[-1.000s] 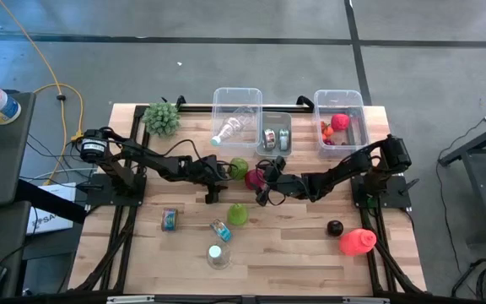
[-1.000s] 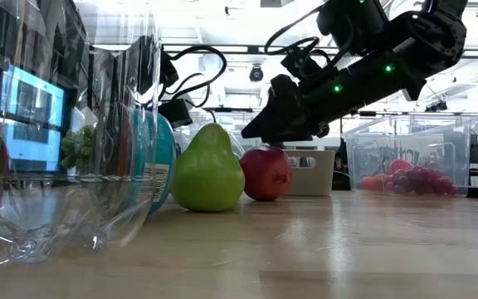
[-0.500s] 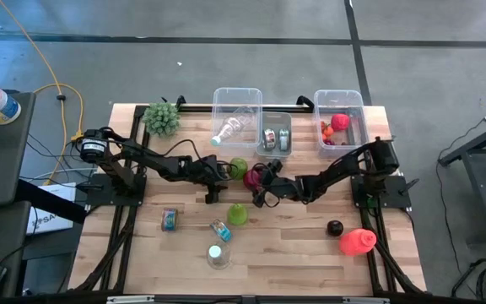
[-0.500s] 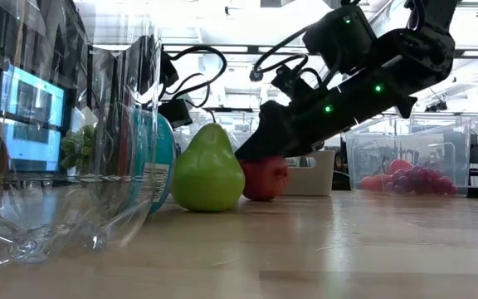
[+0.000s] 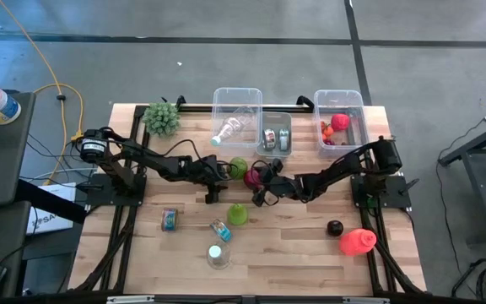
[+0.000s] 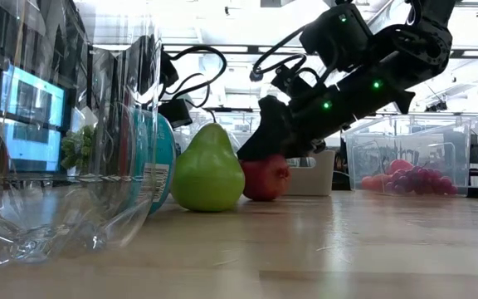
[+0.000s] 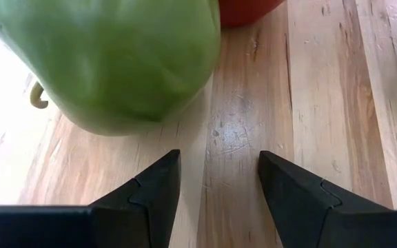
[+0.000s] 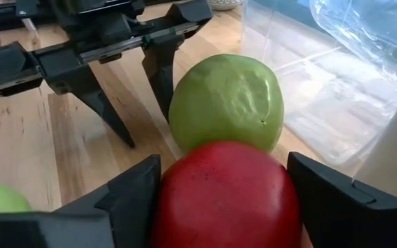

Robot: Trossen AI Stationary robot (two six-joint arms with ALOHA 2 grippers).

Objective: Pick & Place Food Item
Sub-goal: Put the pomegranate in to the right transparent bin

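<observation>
right gripper (image 8: 222,200), mid-frame, straddles the red apple (image 8: 226,189), jaws wide, not gripping; close squarely, avoiding the green fruit (image 8: 226,103). left gripper (image 7: 219,189) open, empty.

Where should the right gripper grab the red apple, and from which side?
Across its widest middle, coming from the side away from the green apple that touches it. The red apple is round, and the right gripper already has a finger on each flank. The left gripper waits open beside the green apple.
</observation>
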